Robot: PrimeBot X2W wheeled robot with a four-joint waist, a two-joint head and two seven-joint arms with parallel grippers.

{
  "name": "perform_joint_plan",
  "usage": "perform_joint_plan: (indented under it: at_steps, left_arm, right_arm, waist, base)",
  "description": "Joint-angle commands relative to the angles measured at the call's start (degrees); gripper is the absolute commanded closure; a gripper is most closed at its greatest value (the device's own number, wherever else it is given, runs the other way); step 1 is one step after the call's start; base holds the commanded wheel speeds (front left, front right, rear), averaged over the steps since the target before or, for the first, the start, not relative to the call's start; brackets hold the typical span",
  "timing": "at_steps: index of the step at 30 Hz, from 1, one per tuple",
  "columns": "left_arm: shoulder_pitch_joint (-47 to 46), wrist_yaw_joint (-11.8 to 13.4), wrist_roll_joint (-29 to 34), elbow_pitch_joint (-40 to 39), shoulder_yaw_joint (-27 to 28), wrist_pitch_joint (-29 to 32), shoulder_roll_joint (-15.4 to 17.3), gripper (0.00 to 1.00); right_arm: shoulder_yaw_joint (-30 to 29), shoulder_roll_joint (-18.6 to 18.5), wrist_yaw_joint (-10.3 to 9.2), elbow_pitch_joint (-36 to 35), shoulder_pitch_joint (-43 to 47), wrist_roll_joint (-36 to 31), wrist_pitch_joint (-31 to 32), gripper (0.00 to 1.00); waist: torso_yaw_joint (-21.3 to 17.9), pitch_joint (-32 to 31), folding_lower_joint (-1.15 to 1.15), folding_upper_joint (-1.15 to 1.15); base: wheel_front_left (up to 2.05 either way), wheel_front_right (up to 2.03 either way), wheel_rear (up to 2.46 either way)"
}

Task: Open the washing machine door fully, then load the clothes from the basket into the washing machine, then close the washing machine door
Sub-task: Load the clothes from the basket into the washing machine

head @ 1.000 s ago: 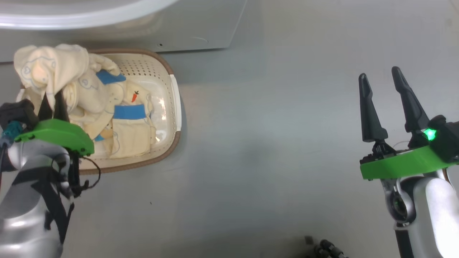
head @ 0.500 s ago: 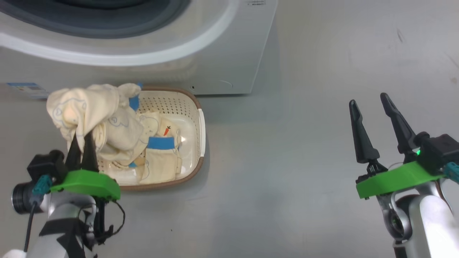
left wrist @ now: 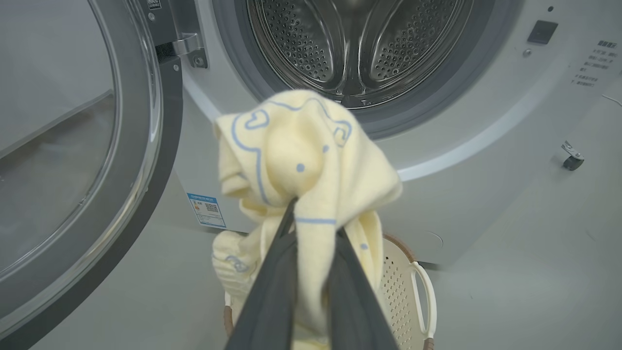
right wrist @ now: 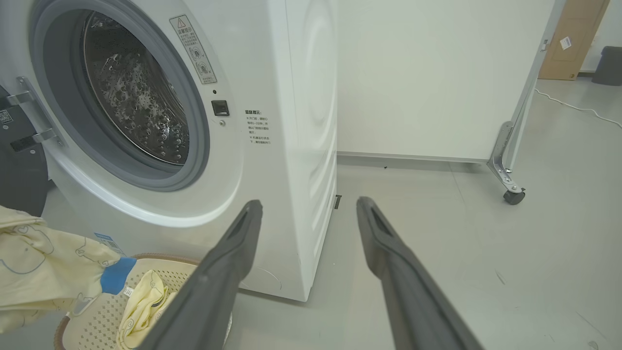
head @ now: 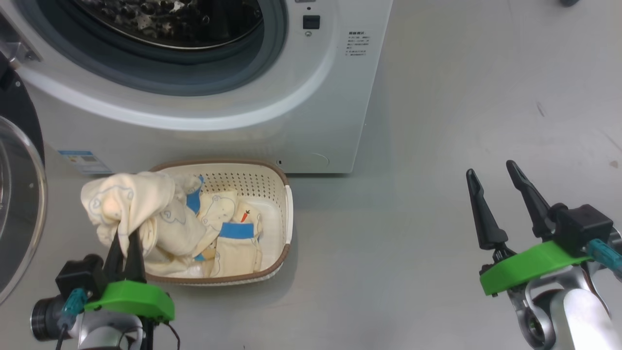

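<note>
Washing machine [head: 311,121] stood gaping, its door [left wrist: 146,170] swung wide beside it. Basket [head: 243,182] sat against its front, holding clothes [head: 238,243]. Left gripper [head: 126,238] pinched one garment [head: 131,204] raised before the machine; right gripper [head: 490,167], fingers spread, hung well aside.

- clothes [head: 146,214]: cream-yellow, thin blue line drawings, blue bands, sm. orange carrot mark [head: 245,216]
- basket [head: 243,182]: cream, perforated sides, brown rim, white handles
- washing machine [head: 316,112]: white; grey gasket [left wrist: 233,63], steel perforated drum [left wrist: 311,43], blue label [head: 82,160]
- door [left wrist: 167,146]: glossy blk rim, clear glass
- left gripper [head: 125,238], right gripper [head: 490,167]: dark fingers, green mounts
- floor [head: 413,121]: grey
</note>
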Motion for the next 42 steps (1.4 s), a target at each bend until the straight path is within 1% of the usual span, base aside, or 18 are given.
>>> perform_joint_plan:
  at_steps: [1,8,16,34,42]
  left_arm:
    - [-0.3,0.6,0.4,-2.4,2.0,-0.8,1.1,1.0]
    - [2.9,1.6,0.4,-4.4,1.4,-0.3,1.0,1.0]
    - [5.3,2.8,0.4,-7.2,0.9,0.6,1.1,1.0]
    - [6.0,3.5,-0.1,-8.5,0.2,1.7,1.6,1.0]
    - [4.5,3.6,0.0,-7.9,-0.4,1.6,1.4,1.0]
  right_arm:
    - [1.2,-0.6,0.2,-1.8,-0.4,-0.3,0.5,0.0]
    - [1.2,-0.6,0.2,-1.8,1.1,0.0,1.2,0.0]
    - [-0.1,-0.6,0.2,-2.5,3.3,1.0,1.3,0.0]
    - [-0.1,-0.6,0.2,-3.1,3.9,1.4,1.4,0.0]
    - [0.1,-0.6,0.2,-3.2,3.8,1.3,1.5,0.0]
  waist:
    - [0.3,-1.6,0.01,-0.01]
    - [0.6,-4.5,0.01,-0.01]
    - [0.3,-5.6,0.01,-0.01]
    - [-0.1,-5.8,0.01,-0.01]
    - [0.1,-5.3,0.01,-0.01]
  base:
    - [0.0,0.0,0.0]
    - [0.0,0.0,0.0]
    - [0.0,0.0,0.0]
    - [0.0,0.0,0.0]
    - [0.0,0.0,0.0]
